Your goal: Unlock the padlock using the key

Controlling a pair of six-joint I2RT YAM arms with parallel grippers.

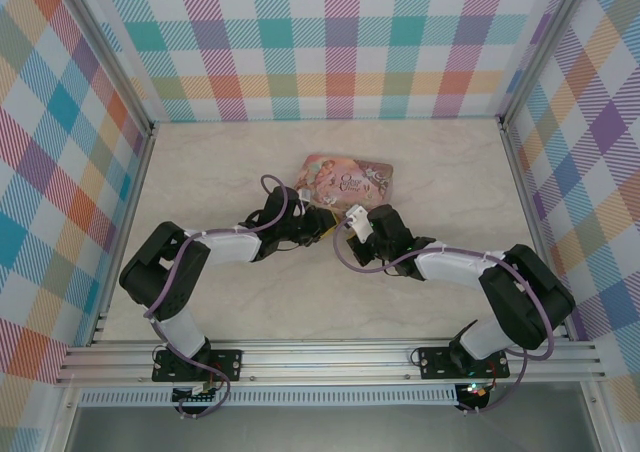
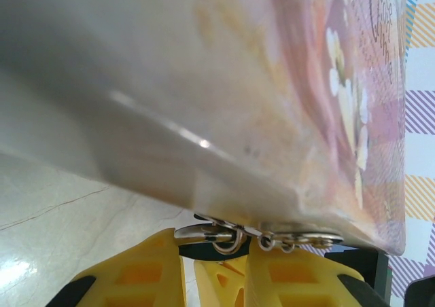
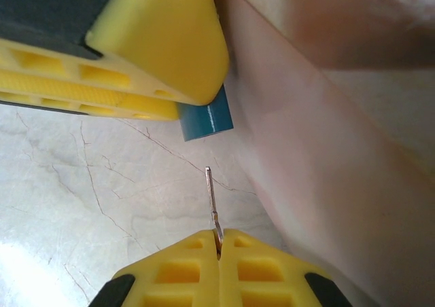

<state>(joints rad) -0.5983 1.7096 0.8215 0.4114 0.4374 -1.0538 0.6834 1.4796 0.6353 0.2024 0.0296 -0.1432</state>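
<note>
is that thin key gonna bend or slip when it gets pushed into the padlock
Probably stiff: the key is metal and stands straight from the right end effector. It may twist or slip, since only its end is pinched. Being so thin, a sideways push against the padlock might bend it.

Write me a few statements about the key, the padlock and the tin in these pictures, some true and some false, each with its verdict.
1. The right fingers are shut on the thin metal key. True.
2. The key's tip is already inside the small blue-teal padlock. False: a strip of pale marbled table shows between them.
3. The left fingers grip the padlock beside the pink illustrated rectangular tin. True.
4. The tin stands against the back wall. False: it lies away from the wall, right beside the fingers.
</note>
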